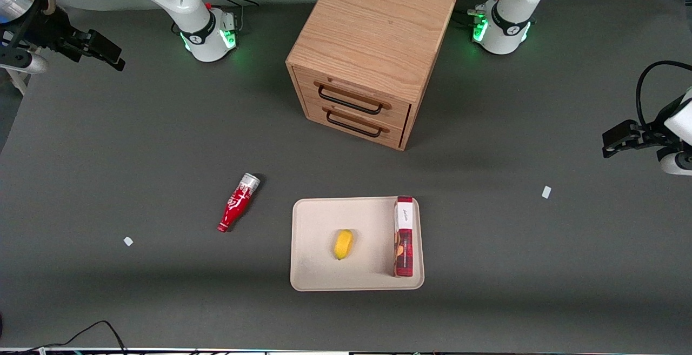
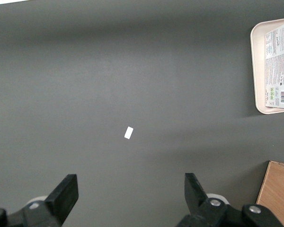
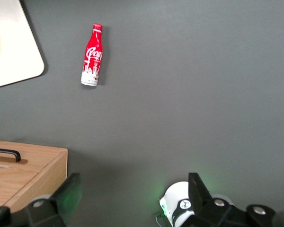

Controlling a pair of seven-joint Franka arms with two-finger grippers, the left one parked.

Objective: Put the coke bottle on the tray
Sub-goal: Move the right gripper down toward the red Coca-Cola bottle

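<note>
Raised high at the working arm's end of the table, gripper (image 1: 116,62) with fingers (image 3: 68,194) spread wide, grasping nothing. Well below and apart from it, coke bottle (image 1: 238,202) lying flat on the table, beside the tray (image 1: 319,225) but off it.

- I work in a robotics lab: a wide dark grey table (image 1: 108,144) carries my white arm base (image 1: 208,33), glowing green.
- My gripper (image 1: 105,52) hangs open above the table's edge, well apart from the wooden drawer cabinet (image 1: 370,52).
- Staged props lie nearer the front camera than the cabinet: a tray (image 1: 319,225), a coke bottle (image 1: 238,202).
</note>
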